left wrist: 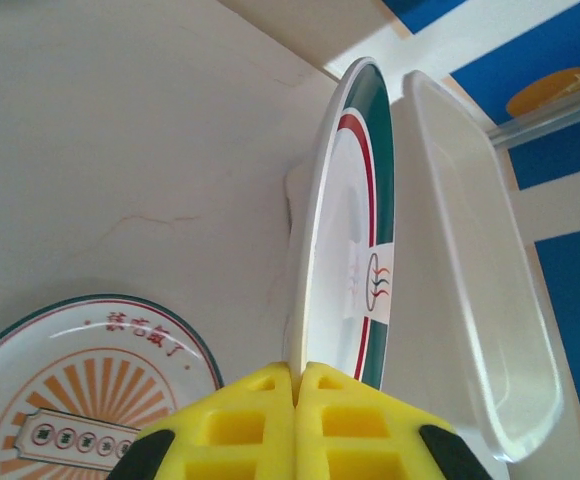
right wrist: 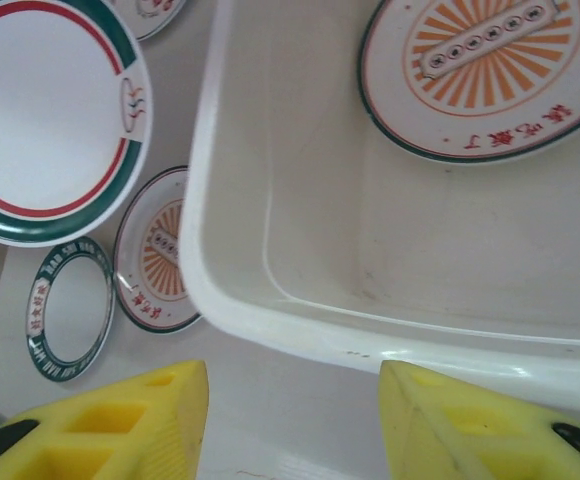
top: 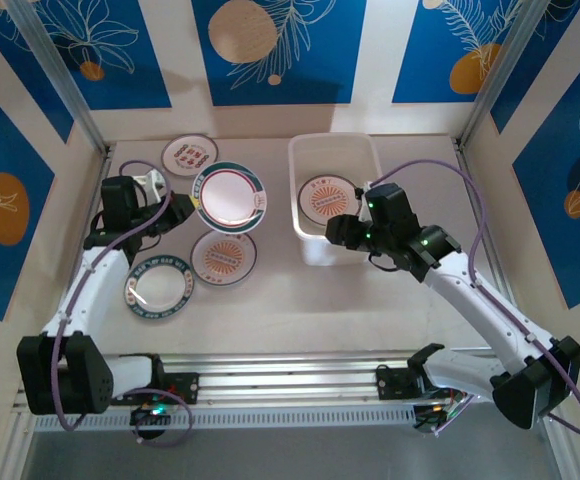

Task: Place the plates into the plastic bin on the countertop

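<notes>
Left claw (left wrist: 297,376) clenched on green-rimmed plate (left wrist: 355,230); right claw (right wrist: 293,405) released near bin (right wrist: 270,250)

Overhead rear view plus 2 close wrist views, plastic bin (right wrist: 290,220) common

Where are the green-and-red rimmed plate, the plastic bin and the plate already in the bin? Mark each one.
green-and-red rimmed plate (top: 229,196): top view, its white centre.
plastic bin (right wrist: 235,200): right wrist view, its side wall.
plate in the bin (top: 327,196): top view, its orange centre.
</notes>
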Tool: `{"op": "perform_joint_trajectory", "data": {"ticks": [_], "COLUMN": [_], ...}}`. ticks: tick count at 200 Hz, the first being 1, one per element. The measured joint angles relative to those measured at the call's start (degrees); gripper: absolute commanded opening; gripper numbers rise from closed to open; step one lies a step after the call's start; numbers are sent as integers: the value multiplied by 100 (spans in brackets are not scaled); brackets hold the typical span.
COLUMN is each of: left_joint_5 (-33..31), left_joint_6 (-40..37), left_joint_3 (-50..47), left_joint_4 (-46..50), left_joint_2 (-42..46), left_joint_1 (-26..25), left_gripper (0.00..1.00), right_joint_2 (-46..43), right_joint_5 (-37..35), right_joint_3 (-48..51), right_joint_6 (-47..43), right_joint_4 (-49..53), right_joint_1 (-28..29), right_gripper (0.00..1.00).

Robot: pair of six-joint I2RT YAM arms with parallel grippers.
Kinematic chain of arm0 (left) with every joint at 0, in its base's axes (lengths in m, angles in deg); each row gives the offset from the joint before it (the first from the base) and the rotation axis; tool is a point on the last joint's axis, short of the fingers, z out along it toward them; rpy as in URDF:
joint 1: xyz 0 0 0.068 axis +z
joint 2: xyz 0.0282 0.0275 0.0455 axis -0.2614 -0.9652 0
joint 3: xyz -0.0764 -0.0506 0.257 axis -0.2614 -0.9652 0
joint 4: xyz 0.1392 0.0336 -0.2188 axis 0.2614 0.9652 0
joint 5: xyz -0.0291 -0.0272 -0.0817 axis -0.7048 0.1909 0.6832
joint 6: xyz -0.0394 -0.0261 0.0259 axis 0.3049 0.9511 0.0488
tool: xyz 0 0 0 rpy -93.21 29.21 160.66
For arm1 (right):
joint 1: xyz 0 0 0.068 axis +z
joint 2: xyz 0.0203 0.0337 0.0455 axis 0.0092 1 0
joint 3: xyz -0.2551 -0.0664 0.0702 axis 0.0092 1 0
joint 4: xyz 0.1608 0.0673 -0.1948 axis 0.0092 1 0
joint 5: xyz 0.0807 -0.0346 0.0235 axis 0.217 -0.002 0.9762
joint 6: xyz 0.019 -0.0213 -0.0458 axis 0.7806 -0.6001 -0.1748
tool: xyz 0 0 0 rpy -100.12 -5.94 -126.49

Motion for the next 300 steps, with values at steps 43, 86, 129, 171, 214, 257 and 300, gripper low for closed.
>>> {"op": "perform_joint_trajectory", "data": {"ticks": [43, 86, 129, 171, 214, 257, 300], "left_joint_5": [2, -2, -39, -35, -33, 7, 28], "left_joint_6": [-2, 0, 7, 127, 310, 461, 605], "left_joint_3": [229, 284, 304, 426, 426, 455, 463], "left_joint_4": [120, 184, 214, 216, 177, 173, 96], "left_joint_2": [116, 129, 378, 505, 505, 505, 498], "left_joint_1": [-376, -671, -717, -730, -769, -881, -990], "left_gripper": [0, 0, 0, 0, 0, 0, 0], "right_joint_2": [-39, 310, 579, 785, 964, 1117, 1355], "right_joint_5": [203, 275, 214, 264, 452, 802, 1152], "right_joint_3": [0, -284, -385, -387, -389, -389, -420], "right_joint_6": [-105, -254, -199, -74, -11, -11, -13], "right_joint_4": [-470, -597, -660, -850, -1054, -1366, -1661], "right_joint_1": [319, 693, 691, 481, 262, 31, -157], "right_gripper": [50, 50, 50, 50, 50, 50, 50]}}
